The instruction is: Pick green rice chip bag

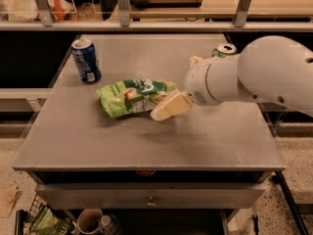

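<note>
The green rice chip bag (pixel 132 96) lies crinkled on the grey table (pixel 88 141), left of centre, with tan chip pictures and a dark-green logo on it. My gripper (pixel 167 107) comes in from the right on a large white arm (pixel 254 75). Its cream-coloured tip sits at the bag's right end, touching or just over it. The part of the bag under the tip is hidden.
A blue soda can (pixel 86 60) stands upright at the table's back left. A green soda can (pixel 223 50) stands at the back right, partly behind my arm. A shelf rail with metal posts (pixel 122 6) runs behind the table. A drawer (pixel 150 196) sits below the front edge.
</note>
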You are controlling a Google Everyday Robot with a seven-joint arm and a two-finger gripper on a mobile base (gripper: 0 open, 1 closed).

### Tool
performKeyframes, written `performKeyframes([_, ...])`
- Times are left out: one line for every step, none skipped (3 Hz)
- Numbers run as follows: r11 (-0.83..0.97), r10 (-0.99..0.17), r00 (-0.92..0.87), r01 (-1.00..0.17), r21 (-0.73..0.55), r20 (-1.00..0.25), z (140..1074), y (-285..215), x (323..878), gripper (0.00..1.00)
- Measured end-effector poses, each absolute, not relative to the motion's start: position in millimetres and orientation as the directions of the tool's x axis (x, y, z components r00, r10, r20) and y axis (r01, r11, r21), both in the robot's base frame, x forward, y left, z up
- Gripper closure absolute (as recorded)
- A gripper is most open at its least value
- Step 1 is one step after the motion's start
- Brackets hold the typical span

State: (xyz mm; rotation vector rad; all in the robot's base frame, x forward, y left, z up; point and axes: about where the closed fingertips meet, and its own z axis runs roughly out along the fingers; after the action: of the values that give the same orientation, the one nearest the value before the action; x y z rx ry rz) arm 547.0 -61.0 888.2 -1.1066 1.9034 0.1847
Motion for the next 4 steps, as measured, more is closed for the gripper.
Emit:
performKeyframes([0.521,-0.614,-0.141,-0.811,-0.265,-0.776,889,-32,546,0.00])
performKeyframes([0.455,-0.616,-0.089,-0.851,-0.262,-0.783,889,-6,544,0.00])
performKeyframes([0.410,-0.627,-0.066,-0.875,-0.257,-0.776,879,14,543,0.00])
performKeyframes([0.394,-0.646,-0.062,-0.881,-0.263,-0.761,869,21,553,0.00])
